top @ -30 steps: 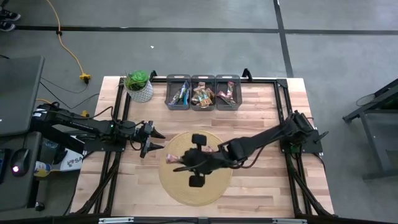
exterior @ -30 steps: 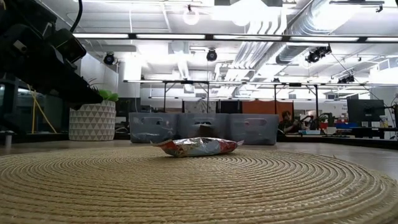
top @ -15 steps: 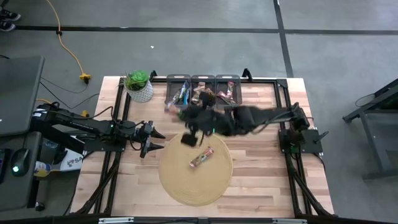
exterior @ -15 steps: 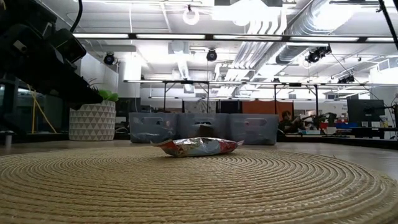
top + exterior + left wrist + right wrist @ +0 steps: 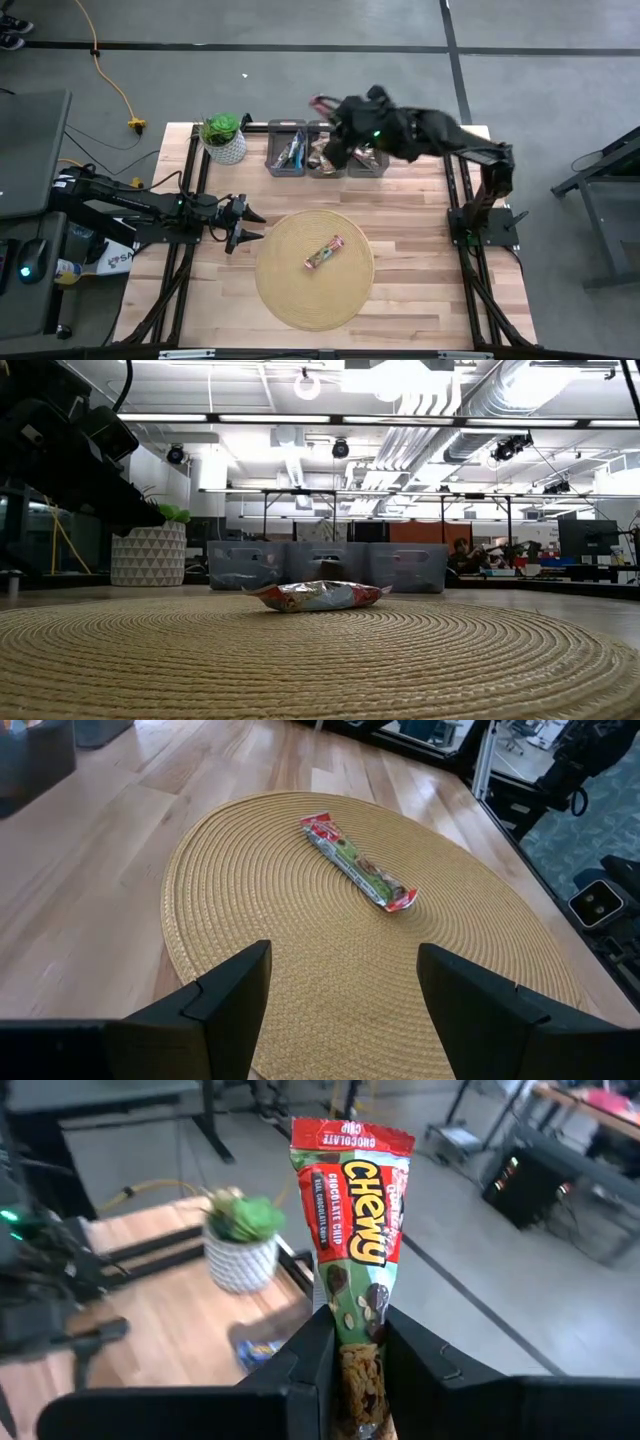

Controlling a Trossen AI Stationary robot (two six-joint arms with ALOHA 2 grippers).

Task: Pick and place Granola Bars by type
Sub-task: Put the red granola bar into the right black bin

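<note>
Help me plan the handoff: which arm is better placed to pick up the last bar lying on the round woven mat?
Left. Its open gripper points at the red-ended foil bar on the mat; the right gripper, over the grey bins, already holds a red Chewy bar.

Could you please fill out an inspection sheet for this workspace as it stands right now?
Surface: wooden table with a round woven mat.
Job's things: one granola bar lies on the mat; a red Chewy bar is held; three grey bins hold sorted bars.
Clutter: potted plant at the table's back left corner.
Grippers: right gripper shut on the Chewy bar, above the bins; left gripper open, beside the mat.
Cables: yellow cord on the floor.
Surroundings: open workshop, desks behind.
</note>
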